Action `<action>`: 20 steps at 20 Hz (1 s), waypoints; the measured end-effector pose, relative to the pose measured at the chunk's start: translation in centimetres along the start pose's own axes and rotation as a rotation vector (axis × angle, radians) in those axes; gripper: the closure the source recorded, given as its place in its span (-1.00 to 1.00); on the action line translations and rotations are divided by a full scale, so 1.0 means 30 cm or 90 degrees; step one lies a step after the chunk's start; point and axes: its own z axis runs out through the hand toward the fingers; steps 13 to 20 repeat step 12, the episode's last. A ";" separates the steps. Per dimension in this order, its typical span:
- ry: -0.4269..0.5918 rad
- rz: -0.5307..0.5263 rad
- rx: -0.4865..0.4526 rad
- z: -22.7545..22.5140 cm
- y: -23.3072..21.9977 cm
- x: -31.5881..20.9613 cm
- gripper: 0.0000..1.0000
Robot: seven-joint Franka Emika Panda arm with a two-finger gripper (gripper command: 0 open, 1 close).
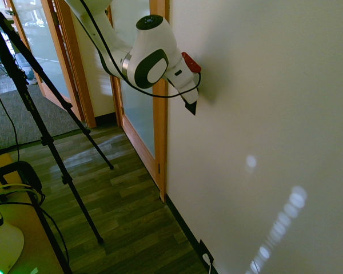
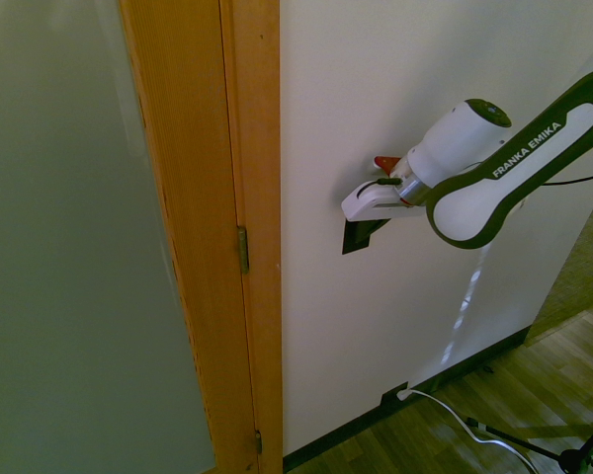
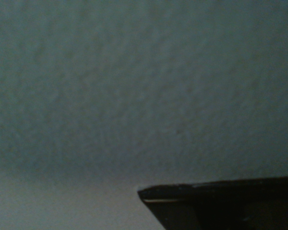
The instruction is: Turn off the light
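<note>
The gripper (image 2: pixel 359 219) presses in at the switch (image 2: pixel 357 237) on the wall (image 2: pixel 395 89). Approach looks done; whether it's flipped, can't say. Fingers: can't tell, released or clenched.

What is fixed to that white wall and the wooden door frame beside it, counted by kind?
Black switch plate: 1
Black outlet plate: 1
White plug: 1
Door hinges: 2
Total: 5
</note>
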 end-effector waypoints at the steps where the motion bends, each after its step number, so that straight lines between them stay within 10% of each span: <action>1: -0.001 -0.007 0.002 -0.001 0.000 -0.001 -1.00; 20: -0.005 -0.070 0.020 -0.011 0.015 -0.044 -1.00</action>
